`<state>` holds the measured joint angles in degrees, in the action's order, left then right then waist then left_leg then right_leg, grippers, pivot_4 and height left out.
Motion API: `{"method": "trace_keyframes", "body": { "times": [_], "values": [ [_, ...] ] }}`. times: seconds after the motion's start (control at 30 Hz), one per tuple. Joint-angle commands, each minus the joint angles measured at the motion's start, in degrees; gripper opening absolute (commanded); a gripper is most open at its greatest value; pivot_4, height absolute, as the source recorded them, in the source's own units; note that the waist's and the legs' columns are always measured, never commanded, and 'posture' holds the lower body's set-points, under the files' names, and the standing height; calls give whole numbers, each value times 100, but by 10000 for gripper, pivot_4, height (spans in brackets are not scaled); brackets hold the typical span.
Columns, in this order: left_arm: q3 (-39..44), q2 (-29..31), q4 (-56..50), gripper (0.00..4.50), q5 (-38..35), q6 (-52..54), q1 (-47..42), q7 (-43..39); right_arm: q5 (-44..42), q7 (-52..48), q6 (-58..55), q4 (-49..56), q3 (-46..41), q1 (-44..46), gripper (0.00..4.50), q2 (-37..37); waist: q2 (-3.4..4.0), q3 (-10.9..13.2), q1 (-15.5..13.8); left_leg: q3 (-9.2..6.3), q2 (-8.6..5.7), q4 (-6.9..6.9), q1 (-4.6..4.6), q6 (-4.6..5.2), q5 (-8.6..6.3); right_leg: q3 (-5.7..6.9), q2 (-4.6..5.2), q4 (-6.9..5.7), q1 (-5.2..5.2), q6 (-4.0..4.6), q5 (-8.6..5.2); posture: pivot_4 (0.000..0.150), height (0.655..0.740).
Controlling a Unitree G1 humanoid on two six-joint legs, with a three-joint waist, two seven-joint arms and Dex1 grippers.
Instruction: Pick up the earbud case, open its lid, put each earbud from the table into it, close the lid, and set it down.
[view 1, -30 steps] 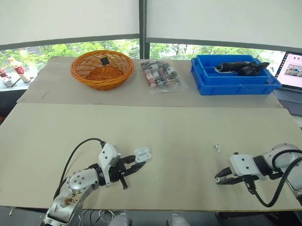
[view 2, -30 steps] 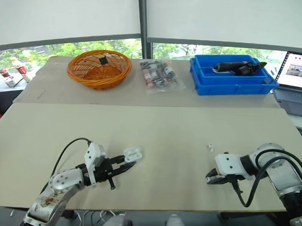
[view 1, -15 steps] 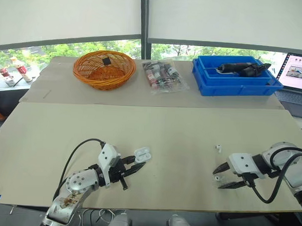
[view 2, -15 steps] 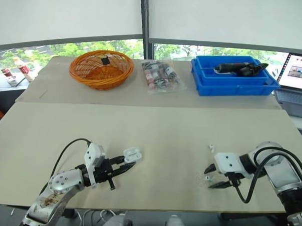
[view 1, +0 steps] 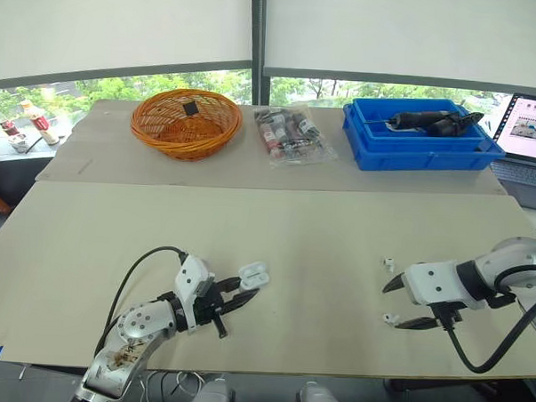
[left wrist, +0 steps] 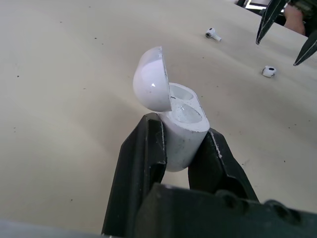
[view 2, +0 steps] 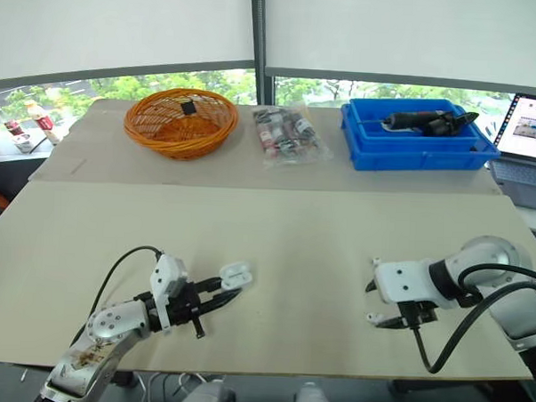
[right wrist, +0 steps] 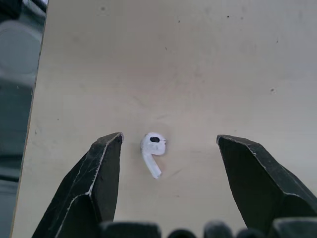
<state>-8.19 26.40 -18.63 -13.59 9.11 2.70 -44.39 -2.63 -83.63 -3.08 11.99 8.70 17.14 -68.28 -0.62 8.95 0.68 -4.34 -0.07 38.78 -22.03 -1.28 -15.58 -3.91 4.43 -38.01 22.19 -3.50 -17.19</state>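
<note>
My left gripper (view 1: 239,295) is shut on the white earbud case (left wrist: 181,130), held low over the table's front left with its lid (left wrist: 151,85) hinged open. The case's two wells look empty. My right gripper (view 1: 396,304) stands open at the front right, fingers spread to either side of a white earbud (right wrist: 151,148) lying on the table (view 1: 320,230). That earbud (view 1: 388,318) is near the lower finger in the left eye view. A second earbud (view 1: 387,261) lies a little farther back on the table, apart from the gripper.
Along the back stand an orange wicker basket (view 1: 184,122), a clear bag of small items (view 1: 291,135) and a blue tray (view 1: 422,141) holding a dark tool. A laptop (view 1: 531,132) sits at the far right. The table's front edge runs close under both grippers.
My right gripper has gone from shut to open and lifted slightly. An earbud now lies on the table between its fingers. The left gripper still holds the case in the same place.
</note>
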Motion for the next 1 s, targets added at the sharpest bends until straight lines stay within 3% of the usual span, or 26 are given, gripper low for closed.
{"method": "trace_keyframes", "body": {
  "times": [0.03, 0.57, 0.7, 0.87, 1.0],
  "values": [
    [-36, -31, -114, 6034, -59, 0, -75, 15, 628, 57, -136, 330, 332, 213, 34012, -43, 0, 0, -5, 1, 0, 1, 0, 0, 0, 1, 0, 1, -1, 0, 0, 1500, 7400],
    [-71, -47, -88, 6034, -43, -6, -118, 58, 1365, -127, 134, -240, 1148, 730, 34012, 449, -1, 0, -2, 6, -1, 1, -1, 0, 0, 2, 0, 1, 0, 0, 0, 1500, 7400],
    [-80, -59, -71, 6034, -45, -15, -139, 69, 1279, -189, -104, -64, 1130, 655, 22931, 502, -1, 0, 2, 5, 0, 1, 0, 0, 0, 2, 0, 1, -1, 0, 0, 1500, 7400],
    [-96, -74, -33, 6034, -45, -28, -171, 55, 1126, -254, -231, 126, 1037, 512, 5207, 496, -1, 0, 24, 3, 3, 0, 3, 0, 0, 2, -4, -1, -1, 0, 0, 1500, 7400],
    [-108, -88, 6, 6034, -40, -44, -206, 41, 1063, -214, -69, -37, 895, 434, 3412, 432, -1, 0, 13, 4, 1, 0, 3, 0, 0, 2, -2, -1, -2, 0, 0, 1500, 7400]
  ]
}}
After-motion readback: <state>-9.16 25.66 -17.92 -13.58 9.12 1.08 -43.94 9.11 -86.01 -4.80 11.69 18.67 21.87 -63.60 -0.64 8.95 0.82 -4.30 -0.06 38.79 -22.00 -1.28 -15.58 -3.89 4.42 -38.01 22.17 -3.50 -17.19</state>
